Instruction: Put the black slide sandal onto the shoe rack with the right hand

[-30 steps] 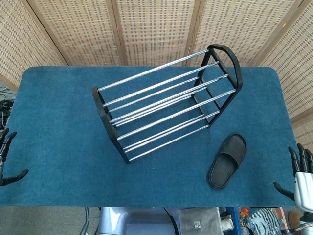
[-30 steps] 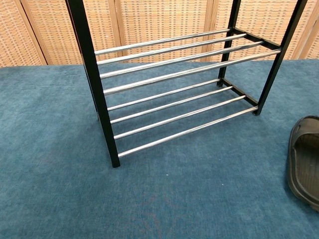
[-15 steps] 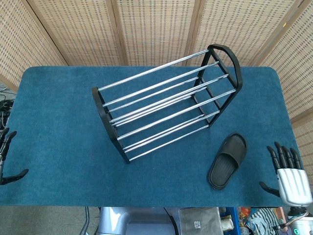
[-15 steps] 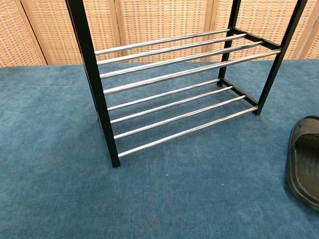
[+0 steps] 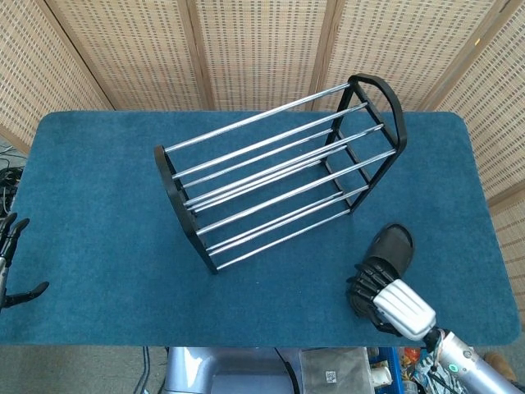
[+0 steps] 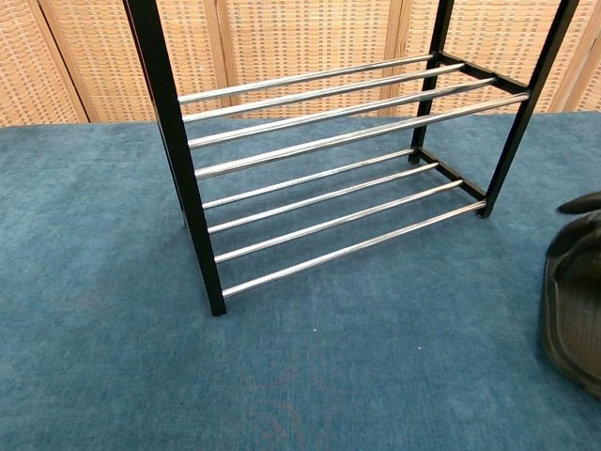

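Directly beneath the right hand (image 5: 385, 289) lay the black slide sandal (image 5: 392, 250), sole down on the blue table cover (image 5: 98, 205), with the hand positioned over its heel end and the dark fingers (image 5: 367, 275) lying across the footbed; only the toe end and strap remained uncovered beside the fingers. Whether the fingers had closed on the sandal or merely rested over it could not be determined from either view, and the chest view showed only the sandal's left edge at the frame border. The sandal's long axis ran from the lower left toward the upper right, roughly crosswise to the forearm, so a grip across its width appeared to be the available approach. From the hand, the shoe rack (image 5: 279, 176) stood forward and to the left, near but not touching the sandal, its chrome rails (image 5: 271, 168) running diagonally and both tiers unoccupied. The left hand (image 5: 10, 267) waited at the left edge of the table, fingers apart, holding nothing, well apart from the sandal; the right hand was plainly the nearer one.
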`<state>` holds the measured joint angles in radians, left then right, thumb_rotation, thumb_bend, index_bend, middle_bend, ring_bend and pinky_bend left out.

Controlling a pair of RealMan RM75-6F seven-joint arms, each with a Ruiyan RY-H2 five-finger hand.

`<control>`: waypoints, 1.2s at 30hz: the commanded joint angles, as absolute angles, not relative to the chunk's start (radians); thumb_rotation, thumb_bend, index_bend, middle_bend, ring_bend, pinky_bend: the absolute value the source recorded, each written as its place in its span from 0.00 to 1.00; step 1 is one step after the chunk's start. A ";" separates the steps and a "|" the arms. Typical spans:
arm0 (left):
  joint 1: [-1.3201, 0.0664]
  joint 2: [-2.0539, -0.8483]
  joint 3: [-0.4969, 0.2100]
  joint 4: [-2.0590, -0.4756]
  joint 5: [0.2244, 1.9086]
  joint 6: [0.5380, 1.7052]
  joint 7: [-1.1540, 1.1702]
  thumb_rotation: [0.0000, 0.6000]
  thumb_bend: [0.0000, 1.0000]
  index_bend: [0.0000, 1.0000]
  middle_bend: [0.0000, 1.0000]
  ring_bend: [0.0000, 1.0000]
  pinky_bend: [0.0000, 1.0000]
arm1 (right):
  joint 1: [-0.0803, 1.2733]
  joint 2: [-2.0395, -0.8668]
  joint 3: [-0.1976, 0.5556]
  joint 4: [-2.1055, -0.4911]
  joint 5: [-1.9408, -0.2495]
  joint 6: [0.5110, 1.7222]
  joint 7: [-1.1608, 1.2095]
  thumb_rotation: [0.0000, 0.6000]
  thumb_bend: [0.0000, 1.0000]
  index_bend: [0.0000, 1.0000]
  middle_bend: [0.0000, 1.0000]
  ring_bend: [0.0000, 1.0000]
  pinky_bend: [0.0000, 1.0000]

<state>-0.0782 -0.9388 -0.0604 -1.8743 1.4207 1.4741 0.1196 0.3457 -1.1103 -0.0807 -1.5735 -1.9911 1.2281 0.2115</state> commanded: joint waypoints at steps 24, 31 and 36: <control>-0.094 -0.932 -0.063 -1.879 1.394 1.440 0.112 1.00 0.11 0.00 0.00 0.00 0.00 | 0.445 -1.188 -0.078 -1.666 -1.635 0.821 -0.289 1.00 0.97 0.35 0.35 0.15 0.07; -0.094 -0.935 -0.060 -1.883 1.395 1.440 0.123 1.00 0.11 0.00 0.00 0.00 0.00 | 0.390 -1.072 -0.138 -1.696 -1.614 0.871 -0.325 1.00 1.00 0.37 0.41 0.21 0.13; -0.094 -0.939 -0.056 -1.888 1.396 1.438 0.135 1.00 0.11 0.00 0.00 0.00 0.00 | 0.350 -1.003 -0.133 -1.691 -1.526 0.917 -0.359 1.00 1.00 0.37 0.37 0.20 0.12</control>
